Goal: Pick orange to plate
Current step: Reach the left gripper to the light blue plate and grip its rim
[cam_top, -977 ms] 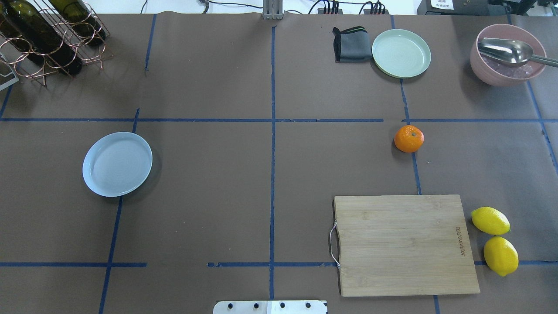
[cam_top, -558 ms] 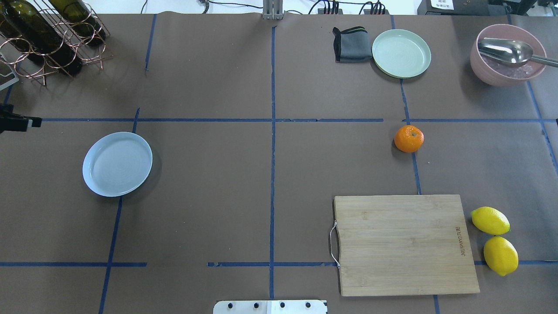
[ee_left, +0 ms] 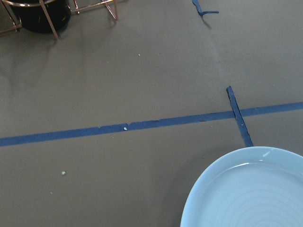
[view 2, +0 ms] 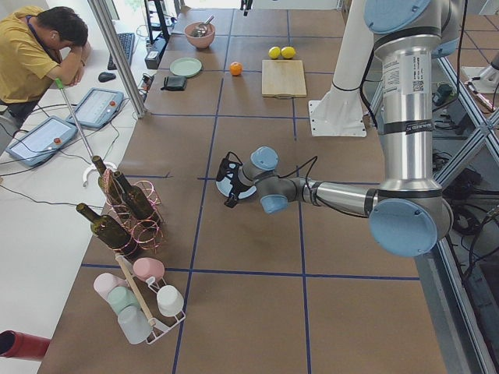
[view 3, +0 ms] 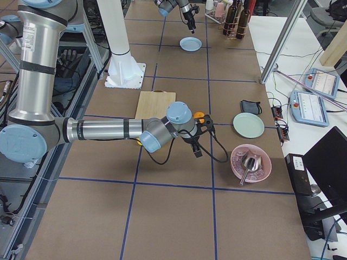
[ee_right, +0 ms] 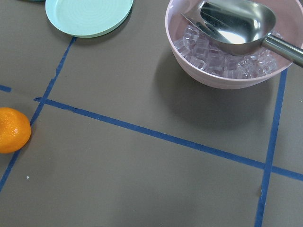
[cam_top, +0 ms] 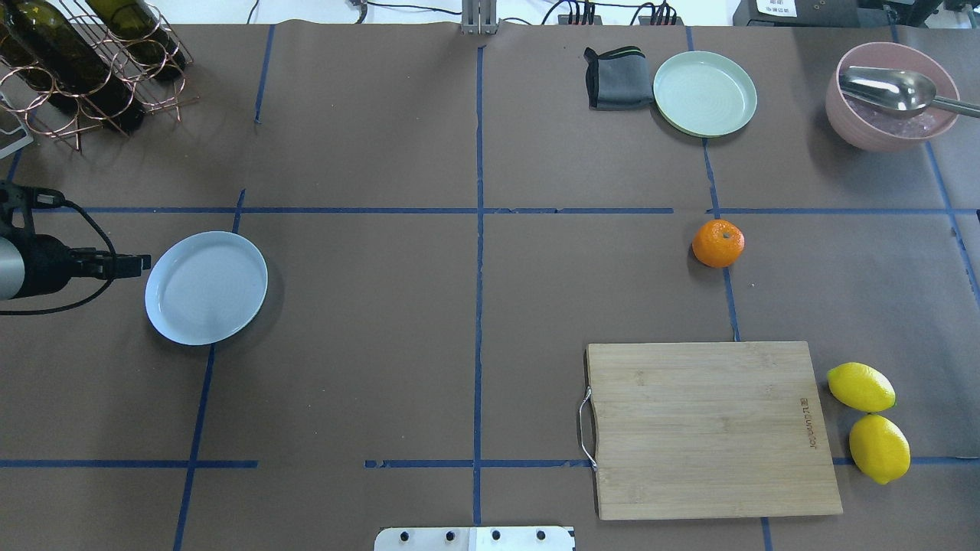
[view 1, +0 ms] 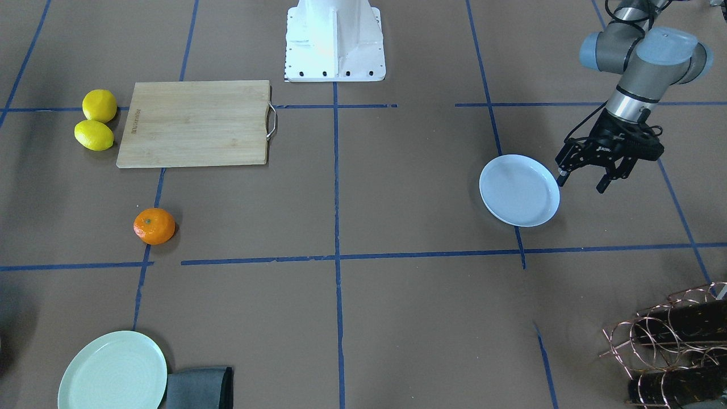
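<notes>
Orange (cam_top: 717, 243), small, round, bright, slightly flattened, dark stem dimple uppermost, set on blue tape in the bench's right half, left hand (view 1: 580, 185) held wide open, empty, beside plate (view 1: 519, 190), right hand (view 3: 201, 132) also wide open, empty

text | cutting board (cam_top: 712, 428) | small printed mark, too small to read
</notes>
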